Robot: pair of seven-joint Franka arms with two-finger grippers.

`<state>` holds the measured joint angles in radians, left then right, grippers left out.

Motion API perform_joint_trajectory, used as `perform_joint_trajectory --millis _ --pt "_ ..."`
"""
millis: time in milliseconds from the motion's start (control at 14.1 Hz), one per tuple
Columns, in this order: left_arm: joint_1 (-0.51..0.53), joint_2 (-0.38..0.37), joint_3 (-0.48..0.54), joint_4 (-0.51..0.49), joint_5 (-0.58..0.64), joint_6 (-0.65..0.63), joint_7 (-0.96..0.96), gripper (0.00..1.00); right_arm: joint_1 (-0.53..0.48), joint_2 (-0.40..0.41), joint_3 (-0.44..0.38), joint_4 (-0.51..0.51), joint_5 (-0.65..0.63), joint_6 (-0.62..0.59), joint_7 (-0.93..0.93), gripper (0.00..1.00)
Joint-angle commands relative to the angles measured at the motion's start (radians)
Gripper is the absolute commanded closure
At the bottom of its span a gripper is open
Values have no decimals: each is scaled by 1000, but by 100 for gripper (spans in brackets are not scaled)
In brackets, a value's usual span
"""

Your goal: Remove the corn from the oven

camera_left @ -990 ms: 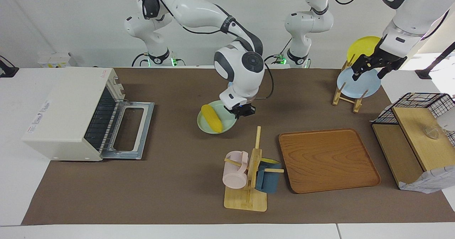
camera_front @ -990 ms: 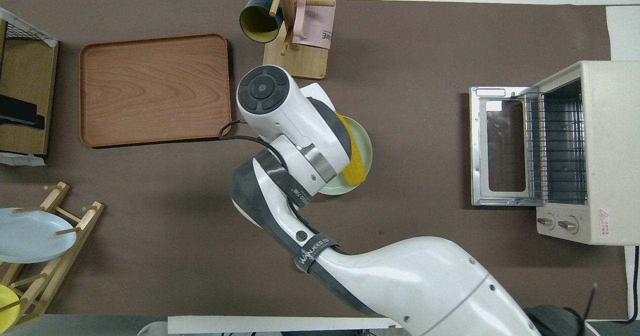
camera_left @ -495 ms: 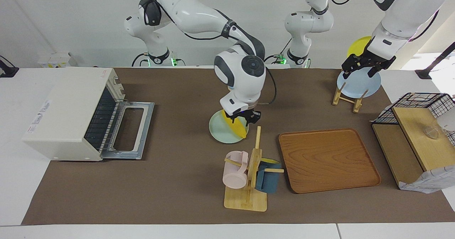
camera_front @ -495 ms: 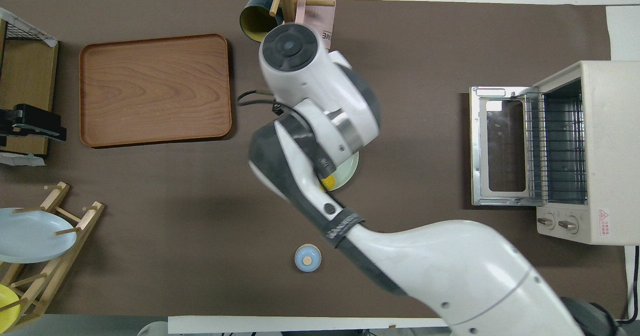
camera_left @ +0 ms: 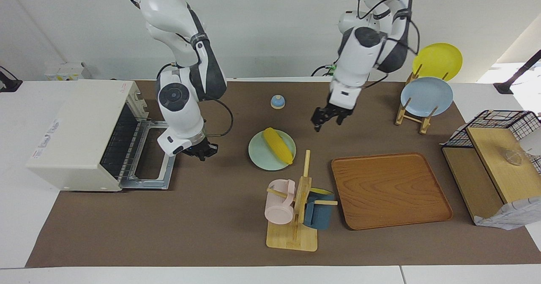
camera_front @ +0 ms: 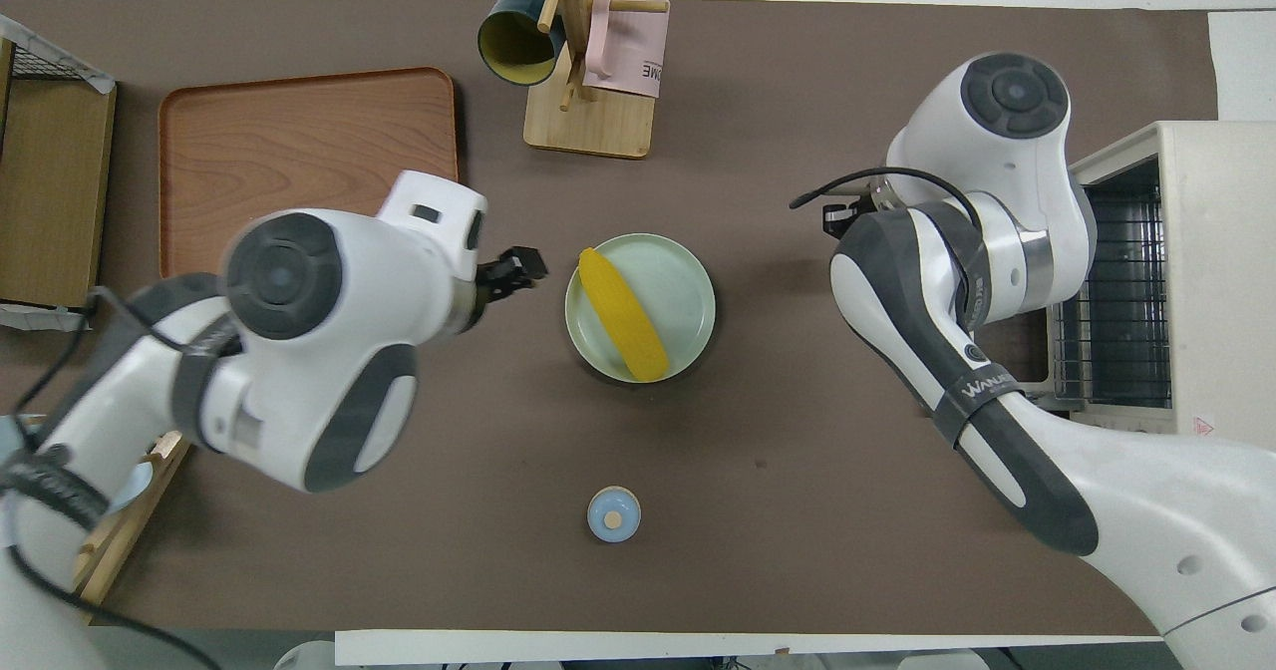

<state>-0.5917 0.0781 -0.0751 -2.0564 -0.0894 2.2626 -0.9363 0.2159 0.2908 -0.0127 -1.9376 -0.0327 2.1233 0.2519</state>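
Observation:
The corn (camera_left: pixel 278 145) lies on a pale green plate (camera_left: pixel 258 156) on the mat mid-table, outside the oven; it also shows in the overhead view (camera_front: pixel 623 313) on that plate (camera_front: pixel 688 281). The cream oven (camera_left: pixel 80 127) stands at the right arm's end, its door (camera_left: pixel 154 157) dropped open and the rack bare. My right gripper (camera_left: pixel 203 151) is closed and empty, low by the door's corner. My left gripper (camera_left: pixel 327 121) is open and empty over the mat beside the plate, toward the left arm's end; it also shows in the overhead view (camera_front: pixel 513 271).
A small blue bell (camera_left: pixel 277 102) sits nearer to the robots than the plate. A mug tree (camera_left: pixel 296 208) with a pink and a blue mug and a wooden tray (camera_left: pixel 391 189) lie farther out. A plate rack (camera_left: pixel 424 94) and a wire shelf (camera_left: pixel 494 148) stand at the left arm's end.
My right gripper let go of the plate with the corn and swung over to the oven door. My left arm came from the plate rack to beside the plate.

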Motion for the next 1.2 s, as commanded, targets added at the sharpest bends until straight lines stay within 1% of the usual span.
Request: perform_joint_trajectory --millis 0,141,212,283,354,424,495,566,636,707,778,848,990,1061,1131 --pt "-66 162 25 139 4 12 -73 0 -50 -35 16 -93 -61 43 -68 100" --pt "-102 225 25 142 4 60 -85 0 -53 -25 17 -99 -168 38 -69 100" --pt "-118 250 26 144 5 75 -85 0 -55 -27 17 -109 -194 37 -69 100" --pt "-134 265 26 144 4 96 -85 3 -55 -30 17 -122 -205 40 -69 100" --pt "-148 281 26 147 4 106 -88 19 -56 -33 16 -136 -219 44 -68 100" --pt "-161 285 26 153 5 104 -117 74 -64 -33 17 -135 -237 40 -69 100" --pt "-161 287 26 153 4 106 -125 94 -67 -33 17 -135 -258 40 -72 100" --pt "-161 287 29 162 4 85 -127 100 -67 -33 17 -129 -294 29 -77 100" --pt "-148 288 37 206 4 15 -127 100 -67 -33 17 -116 -321 -6 -77 100" --pt "-142 290 70 258 14 -77 -119 100 -69 -33 17 -97 -331 -38 -94 100" --pt "-137 282 133 286 83 -145 -104 100 -69 -35 17 -74 -331 -75 -120 100" --pt "-114 267 180 274 139 -167 -40 100 -73 -42 17 -37 -331 -126 -152 100" --pt "100 275 189 254 148 -123 299 100 -116 -74 17 17 -331 -209 -270 100" --pt "193 291 189 249 146 -80 462 100 -148 -108 17 19 -331 -226 -337 100" --pt "255 333 189 252 151 -13 570 100 -186 -148 19 26 -329 -256 -402 99"
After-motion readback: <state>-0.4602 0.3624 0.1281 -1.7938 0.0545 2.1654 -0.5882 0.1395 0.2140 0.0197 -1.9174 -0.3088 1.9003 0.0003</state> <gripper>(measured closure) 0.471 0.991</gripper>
